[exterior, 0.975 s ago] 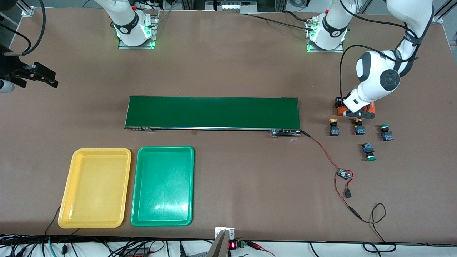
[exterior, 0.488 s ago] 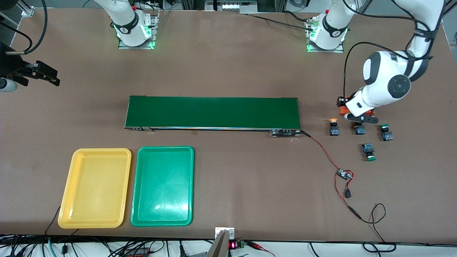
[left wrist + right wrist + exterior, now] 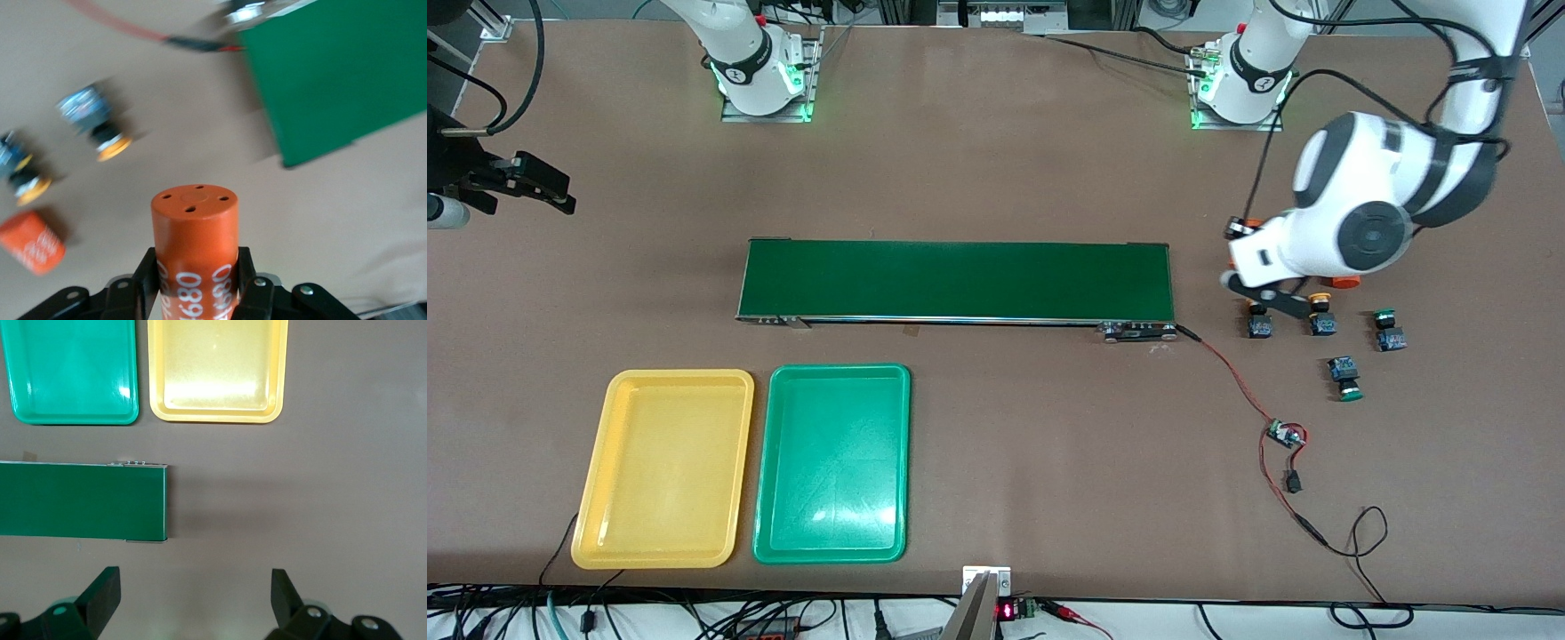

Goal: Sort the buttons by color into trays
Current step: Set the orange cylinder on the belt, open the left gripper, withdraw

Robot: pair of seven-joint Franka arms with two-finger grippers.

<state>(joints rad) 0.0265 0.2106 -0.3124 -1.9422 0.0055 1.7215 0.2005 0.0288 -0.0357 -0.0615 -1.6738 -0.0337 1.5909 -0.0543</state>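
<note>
While the right gripper (image 3: 193, 603) waits with jaws spread wide, high above the table's right-arm end, the left gripper (image 3: 195, 293) pinches an orange cylinder (image 3: 195, 227) over the table just off the belt's (image 3: 956, 279) left-arm end. Four buttons lie there: two yellow (image 3: 1259, 324) (image 3: 1320, 317), two green (image 3: 1388, 331) (image 3: 1344, 377). Yellow tray (image 3: 664, 468) and green tray (image 3: 833, 463): side by side, nearer the camera than the belt. Second cylinder (image 3: 31, 241): beside the yellow buttons.

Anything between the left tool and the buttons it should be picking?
Yes. The left tool is shut on an orange cylinder, not a button, near a yellow-capped button. The tool is occupied; nothing else visible blocks the way.
</note>
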